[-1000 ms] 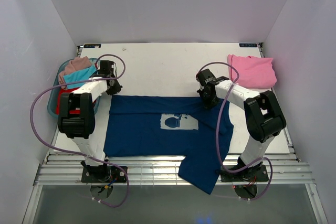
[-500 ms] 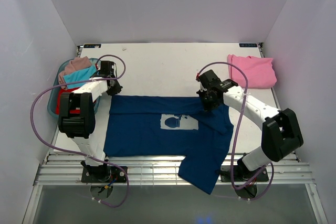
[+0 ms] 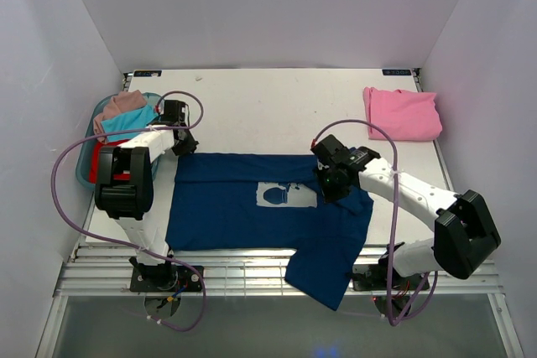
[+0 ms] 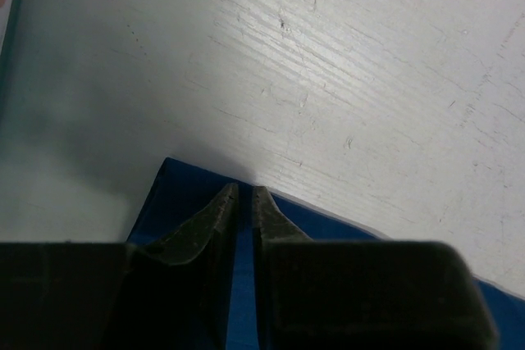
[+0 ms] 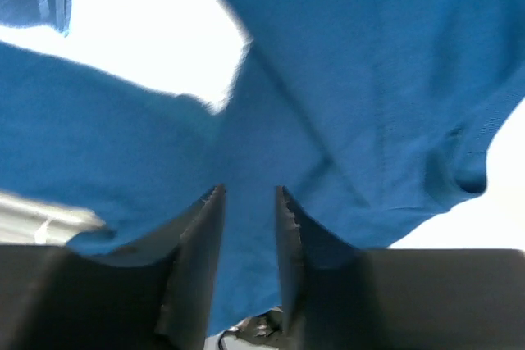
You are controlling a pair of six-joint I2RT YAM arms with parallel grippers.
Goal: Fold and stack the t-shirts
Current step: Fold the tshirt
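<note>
The left gripper [image 3: 180,142] [image 4: 244,196] is pinched nearly closed on the far-left corner of the navy t-shirt [image 3: 226,207] [image 4: 182,190], only a thin strip of blue showing between its dark fingers. Beyond and to its right lies open white table [image 3: 252,106] [image 4: 328,79], scuffed and faintly grained. Just to its left sits a teal basket [image 3: 86,169] holding the dusty-pink tee [image 3: 126,101], the teal tee [image 3: 130,119] and the red tee [image 3: 105,153].

The right gripper [image 3: 329,182] [image 5: 246,202] is partly open above the same shirt [image 5: 369,79], nothing between its fingers. To its left is the pale square chest print [image 3: 285,195]. Nearer the arm bases, a flap of the shirt droops over the table's near edge. Behind it and to its right the table is bare up to the folded pink t-shirt [image 3: 403,113], well apart by the far-right corner.

Since a second ago the right gripper has moved empty towards the near edge, its elbow swinging outward, and the shirt has stayed where it was. The left gripper has barely moved.
</note>
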